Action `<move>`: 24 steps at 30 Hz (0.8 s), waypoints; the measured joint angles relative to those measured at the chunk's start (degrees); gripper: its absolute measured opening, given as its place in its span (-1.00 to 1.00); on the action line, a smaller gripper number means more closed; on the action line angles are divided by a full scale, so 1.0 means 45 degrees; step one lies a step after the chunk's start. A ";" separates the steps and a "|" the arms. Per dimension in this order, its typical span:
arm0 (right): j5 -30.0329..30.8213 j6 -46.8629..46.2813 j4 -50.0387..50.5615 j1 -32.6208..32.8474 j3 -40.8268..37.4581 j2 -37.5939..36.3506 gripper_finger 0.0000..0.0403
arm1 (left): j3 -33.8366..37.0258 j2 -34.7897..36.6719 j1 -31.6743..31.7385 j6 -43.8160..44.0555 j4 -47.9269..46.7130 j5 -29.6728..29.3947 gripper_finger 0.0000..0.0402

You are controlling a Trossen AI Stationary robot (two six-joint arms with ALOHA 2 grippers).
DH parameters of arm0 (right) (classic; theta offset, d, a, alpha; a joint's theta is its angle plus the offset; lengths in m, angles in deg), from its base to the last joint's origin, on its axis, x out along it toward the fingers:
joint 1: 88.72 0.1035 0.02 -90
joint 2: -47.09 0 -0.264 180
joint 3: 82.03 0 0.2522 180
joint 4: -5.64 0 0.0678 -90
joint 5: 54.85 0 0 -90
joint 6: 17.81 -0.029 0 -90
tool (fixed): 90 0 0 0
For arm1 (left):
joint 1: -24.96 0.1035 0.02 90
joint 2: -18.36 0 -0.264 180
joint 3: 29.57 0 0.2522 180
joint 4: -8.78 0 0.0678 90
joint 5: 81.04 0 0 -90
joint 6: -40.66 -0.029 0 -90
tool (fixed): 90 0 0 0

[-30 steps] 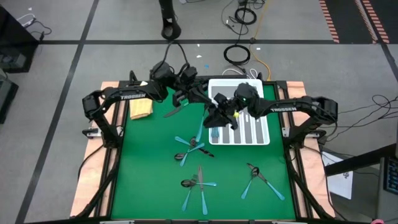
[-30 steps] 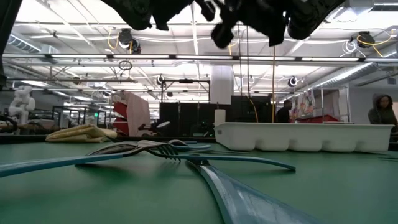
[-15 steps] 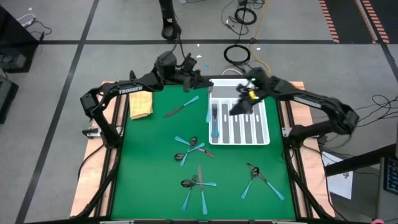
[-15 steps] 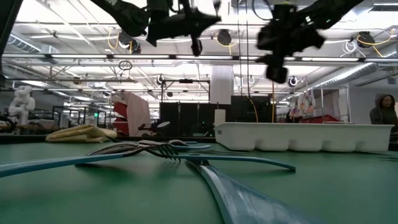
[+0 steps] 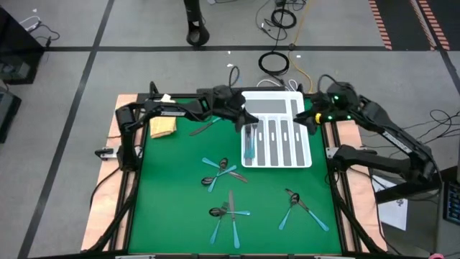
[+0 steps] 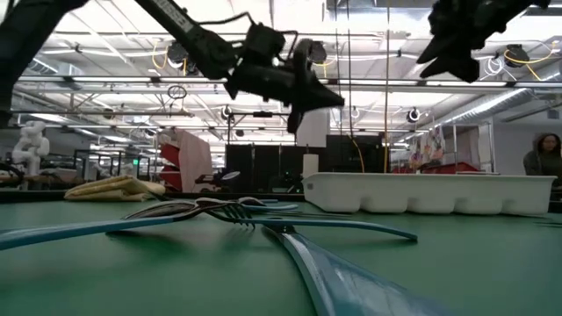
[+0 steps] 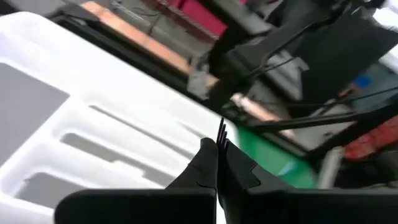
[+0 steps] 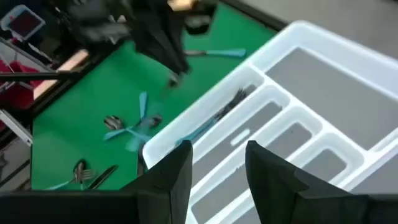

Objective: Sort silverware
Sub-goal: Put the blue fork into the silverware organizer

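Left claw [image 5: 244,115] hangs over the tray's [image 5: 305,160] left edge, near the far-left slot. Fingers clenched together; the left wrist view shows dark fork tines poking up between the fingertips [image 7: 211,163], so it seems to be pinching a fork [image 7: 221,129]. The handle is hidden, and in the high view the fork cannot be made out at all.

Right claw [image 5: 314,119] sits off the tray's right rim, raised, fingers [image 8: 175,171] parted with nothing between them.

One blue-handled fork [image 5: 249,144] lies in the tray's leftmost long slot; right wrist view shows its tines toward the far end. Dark strips in the other slots are just the tray's grey floor.

Loose silverware on the green desk [image 5: 172,187]: a knife [image 5: 203,128] near the yellow cloth [image 5: 162,126], a tangle of pieces [image 5: 221,173] mid-desk, another cluster [image 5: 230,212] nearer the front, and a pair [image 5: 298,205] front right. Which are spoons or forks within the piles is hard to tell. Low view shows only crossed handles and tines [image 6: 219,211] up close, the rest cut off.

Change from a second ago: both claws were bunched together over the tray's left side; since then the right arm has swung out past the tray's right rim and its fingers spread wider, while the left has stayed clenched and moved back in over the tray edge.
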 joint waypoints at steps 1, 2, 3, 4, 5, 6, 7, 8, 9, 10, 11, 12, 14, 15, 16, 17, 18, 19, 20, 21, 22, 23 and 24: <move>0.0038 0.0000 -0.0010 0.0000 0.0000 -0.0205 -0.32 | 0.0000 -0.0187 -0.0037 -0.0271 0.0063 -0.0380 -1.00; 0.0033 -0.0019 -0.0010 0.0002 0.0000 -0.0388 -0.32 | 0.0000 -0.0396 -0.0079 -0.0487 0.0089 -0.0698 -1.00; 0.0033 -0.0046 -0.0010 0.0005 0.0000 -0.0544 -0.32 | 0.0000 -0.0607 -0.0081 -0.0642 0.0092 -0.0898 -1.00; 0.0042 -0.0049 -0.0006 0.0000 0.0004 -0.0672 -0.32 | 0.0000 -0.0787 -0.0081 -0.0792 0.0048 -0.1036 -1.00; 0.0045 -0.0049 0.0005 0.0002 0.0001 -0.0777 -0.32 | 0.0000 -0.0960 -0.0076 -0.0944 -0.0014 -0.1079 -1.00; 0.0048 -0.0050 0.0040 0.0000 0.0005 -0.0861 -0.32 | 0.0000 -0.1088 -0.0076 -0.1073 -0.0004 -0.1115 -1.00; 0.0048 -0.0049 0.0096 0.0002 0.0005 -0.0919 -0.32 | 0.0000 -0.1162 -0.0070 -0.1218 -0.0015 -0.1152 -1.00; 0.0053 -0.0049 0.0148 0.0005 0.0005 -0.0959 -0.32 | 0.0000 -0.1203 -0.0024 -0.1362 -0.0076 -0.1148 -1.00; 0.0058 -0.0049 0.0207 0.0005 0.0005 -0.0976 -0.32 | 0.0000 -0.1232 0.0006 -0.1562 -0.0189 -0.1138 -1.00; 0.0061 -0.0049 0.0292 0.0005 0.0005 -0.0987 -0.32 | -0.0005 -0.1251 0.0075 -0.1686 -0.0426 -0.1125 -1.00; 0.0058 -0.0049 0.0384 0.0005 0.0005 -0.0988 -0.32 | -0.0005 -0.1260 0.0135 -0.1827 -0.0751 -0.1119 -1.00; 0.0060 -0.0048 0.0464 0.0005 0.0005 -0.0985 -0.32 | -0.0005 -0.1272 0.0185 -0.1994 -0.1052 -0.1124 -1.00; 0.0073 -0.0022 0.0629 0.0005 0.0005 -0.0985 -0.32 | 0.0000 -0.1295 0.0289 -0.2477 -0.1333 -0.1138 -1.00; 0.0082 -0.0005 0.0680 0.0005 0.0005 -0.0985 -0.32 | -0.0004 -0.1295 0.0329 -0.2587 -0.1339 -0.1138 -1.00; 0.0082 -0.0005 0.0674 0.0005 0.0005 -0.0985 -0.32 | -0.0004 -0.1295 0.0392 -0.2614 -0.1323 -0.1136 -1.00; 0.0087 -0.0005 0.0661 0.0005 0.0005 -0.0985 -0.32 | -0.0003 -0.1296 0.0432 -0.2627 -0.1320 -0.1136 -1.00; 0.0082 -0.0005 0.0661 0.0005 0.0005 -0.0985 -0.32 | -0.0003 -0.1361 0.0489 -0.2632 -0.1258 -0.1138 -1.00; 0.0082 0.0000 0.0661 0.0005 0.0005 -0.0985 -0.32 | -0.0009 -0.1458 0.0555 -0.2615 -0.1135 -0.1138 -1.00; 0.0082 0.0004 0.0661 0.0005 0.0005 -0.0985 -0.32 | -0.0010 -0.1522 0.0618 -0.2538 -0.1151 -0.1138 -1.00; 0.0082 0.0025 0.0661 0.0005 0.0005 -0.0981 -0.32 | -0.0010 -0.1584 0.0664 -0.2457 -0.1249 -0.1134 -1.00; 0.0082 0.0036 0.0664 0.0005 0.0005 -0.0980 -0.32 | -0.0005 -0.1650 0.0706 -0.2303 -0.1248 -0.1138 -1.00; 0.0084 0.0039 0.0673 0.0005 0.0005 -0.0985 -0.32 | -0.0005 -0.1689 0.0720 -0.2154 -0.1232 -0.1138 -1.00; 0.0082 0.0044 0.0701 0.0005 0.0005 -0.0985 -0.32 | -0.0005 -0.1716 0.0717 -0.2111 -0.1225 -0.1141 -1.00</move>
